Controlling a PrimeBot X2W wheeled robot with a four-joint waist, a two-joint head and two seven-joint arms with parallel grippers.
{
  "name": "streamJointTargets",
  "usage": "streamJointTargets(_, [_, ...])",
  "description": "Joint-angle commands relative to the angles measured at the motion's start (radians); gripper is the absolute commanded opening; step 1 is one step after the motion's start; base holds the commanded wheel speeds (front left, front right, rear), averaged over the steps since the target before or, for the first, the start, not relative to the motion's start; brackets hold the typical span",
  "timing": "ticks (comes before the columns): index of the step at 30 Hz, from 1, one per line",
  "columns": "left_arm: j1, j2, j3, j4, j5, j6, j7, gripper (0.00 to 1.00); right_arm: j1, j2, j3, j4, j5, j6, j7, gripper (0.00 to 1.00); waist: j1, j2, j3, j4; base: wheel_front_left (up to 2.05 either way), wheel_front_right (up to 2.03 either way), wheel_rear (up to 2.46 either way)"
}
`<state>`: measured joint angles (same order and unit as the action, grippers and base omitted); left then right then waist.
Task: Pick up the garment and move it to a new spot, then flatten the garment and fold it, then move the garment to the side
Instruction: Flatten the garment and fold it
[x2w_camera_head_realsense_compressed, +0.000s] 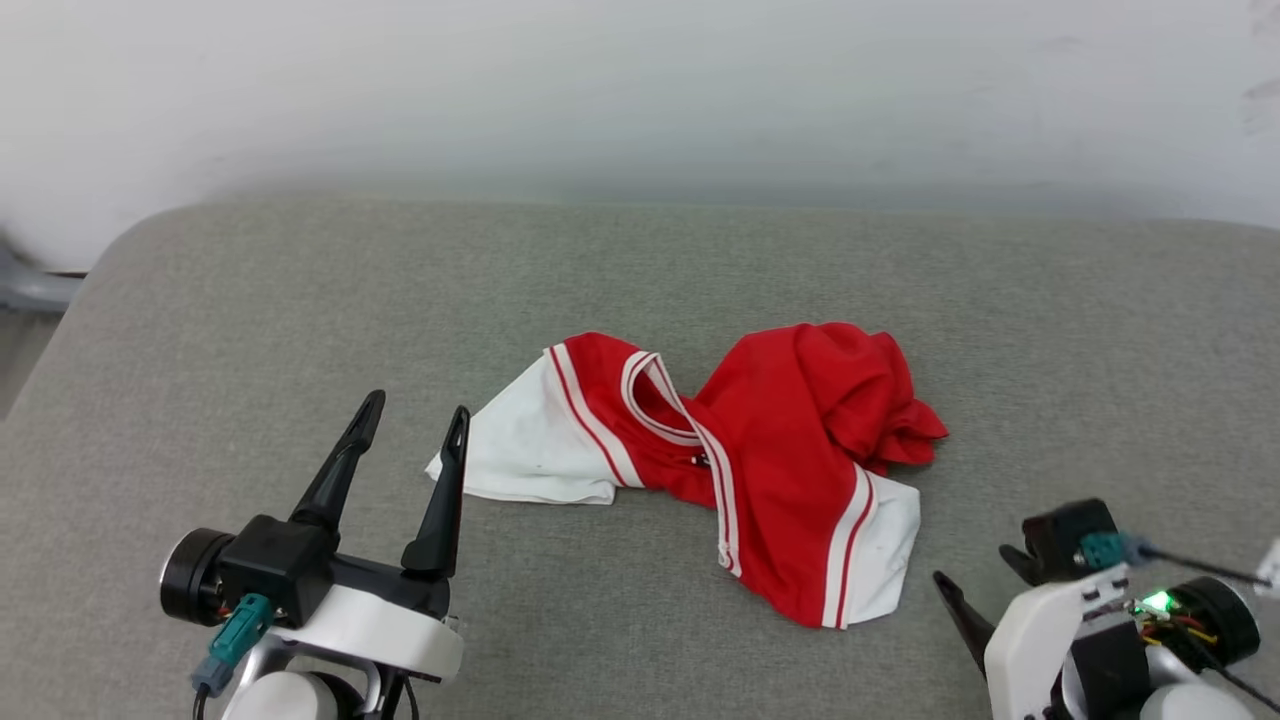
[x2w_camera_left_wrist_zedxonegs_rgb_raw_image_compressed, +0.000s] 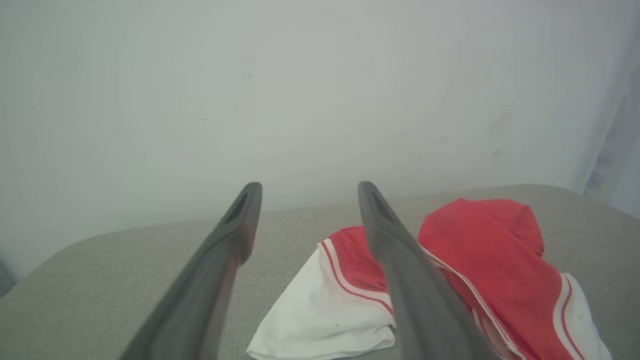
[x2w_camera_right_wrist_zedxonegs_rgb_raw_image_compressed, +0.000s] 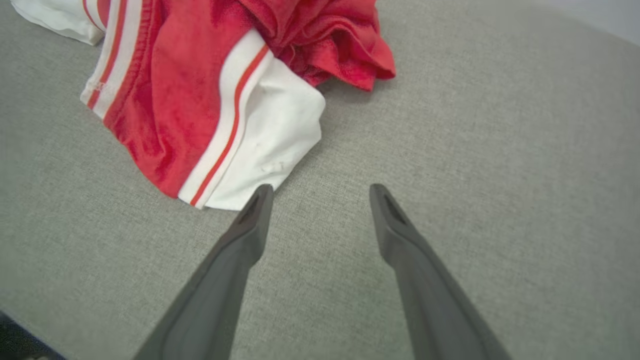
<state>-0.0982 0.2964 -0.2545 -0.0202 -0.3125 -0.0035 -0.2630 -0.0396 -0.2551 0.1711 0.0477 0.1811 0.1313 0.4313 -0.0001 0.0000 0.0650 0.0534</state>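
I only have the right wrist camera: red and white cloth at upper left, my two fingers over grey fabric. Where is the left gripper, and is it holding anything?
Observer: The left gripper is open with nothing between its fingers, next to the other white sleeve of the red jersey shirt with white sleeves.
Operator: Is the shirt flat?
Observer: No. The head view shows it bunched, with the striped neckline facing up near its middle.
Operator: Any room beyond it?
Observer: Yes. The grey padded surface runs on behind the shirt to a pale wall.
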Motion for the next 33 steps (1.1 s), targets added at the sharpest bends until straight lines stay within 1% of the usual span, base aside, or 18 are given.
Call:
streamJointTargets(1, [0.007,-0.007,0.007,-0.005,0.013,-0.010,-0.002,1.00,-0.011,-0.013,0.011,-0.014,0.018,-0.001,0.040,1.00,0.0001,0.0000,0.007,0.010,0.00,0.00,0.00])
streamJointTargets(3, [0.002,-0.030,0.022,-0.012,0.043,-0.035,-0.002,1.00,-0.040,-0.053,0.026,-0.047,0.061,-0.001,0.170,1.00,0.0001,0.0000,0.016,0.026,0.00,0.00,0.00])
streamJointTargets(5, [-0.006,-0.050,0.037,-0.016,0.072,-0.055,-0.002,1.00,-0.062,-0.071,0.036,-0.070,0.101,-0.001,0.281,1.00,0.0001,0.0000,0.026,0.043,0.00,0.00,0.00])
streamJointTargets(7, [-0.009,-0.070,0.051,-0.016,0.094,-0.068,-0.002,1.00,-0.081,-0.072,0.037,-0.081,0.142,-0.001,0.378,1.00,0.0001,0.0000,0.036,0.059,0.00,0.00,0.00])
streamJointTargets(9, [-0.017,-0.086,0.058,-0.018,0.119,-0.080,-0.002,1.00,-0.108,-0.076,0.036,-0.084,0.157,-0.001,0.458,1.00,0.0001,0.0000,0.048,0.075,0.00,0.00,0.00])
streamJointTargets(13, [-0.024,-0.115,0.063,-0.022,0.155,-0.099,-0.002,1.00,-0.137,-0.054,0.038,-0.060,0.174,-0.001,0.569,1.00,0.0001,0.0000,0.065,0.107,0.00,0.00,0.00])
streamJointTargets(15, [-0.027,-0.130,0.065,-0.020,0.168,-0.106,-0.002,1.00,-0.148,-0.047,0.040,-0.042,0.167,-0.001,0.597,1.00,0.0001,0.0000,0.071,0.122,0.00,0.00,0.00])
streamJointTargets(17, [-0.029,-0.140,0.065,-0.017,0.180,-0.111,-0.002,1.00,-0.159,-0.049,0.053,-0.021,0.157,-0.001,0.603,1.00,0.0001,0.0000,0.078,0.135,0.00,0.00,0.00])
streamJointTargets(21, [-0.034,-0.155,0.066,-0.014,0.190,-0.119,-0.002,1.00,-0.172,-0.037,0.074,0.034,0.153,-0.001,0.576,1.00,0.0001,0.0000,0.089,0.155,0.00,0.00,0.00])
streamJointTargets(23, [-0.037,-0.160,0.068,-0.014,0.194,-0.121,-0.003,1.00,-0.178,-0.046,0.095,0.068,0.133,-0.001,0.558,1.00,0.0001,0.0000,0.093,0.163,0.00,0.00,0.00])
streamJointTargets(25, [-0.039,-0.164,0.069,-0.012,0.196,-0.124,-0.003,1.00,-0.171,-0.037,0.115,0.109,0.143,-0.001,0.547,1.00,0.0001,0.0000,0.096,0.168,0.00,0.00,0.00])
streamJointTargets(27, [-0.039,-0.166,0.069,-0.010,0.198,-0.125,-0.003,1.00,-0.164,-0.035,0.141,0.142,0.153,-0.001,0.546,0.12,0.0001,0.0000,0.095,0.171,0.00,0.00,0.00])
streamJointTargets(28, [-0.038,-0.166,0.069,-0.009,0.199,-0.125,-0.003,1.00,-0.161,-0.040,0.154,0.154,0.158,0.000,0.542,0.00,0.0001,0.0000,0.095,0.171,0.00,0.00,0.00])
streamJointTargets(30, [-0.033,-0.166,0.073,-0.006,0.200,-0.126,-0.003,1.00,-0.156,-0.054,0.174,0.171,0.162,-0.001,0.526,0.00,0.0001,0.0000,0.091,0.167,0.00,0.00,0.00])
streamJointTargets(33, [-0.022,-0.161,0.083,-0.002,0.200,-0.127,-0.003,1.00,-0.151,-0.092,0.204,0.180,0.159,-0.001,0.497,0.00,0.0001,0.0000,0.080,0.153,0.00,0.00,0.00])
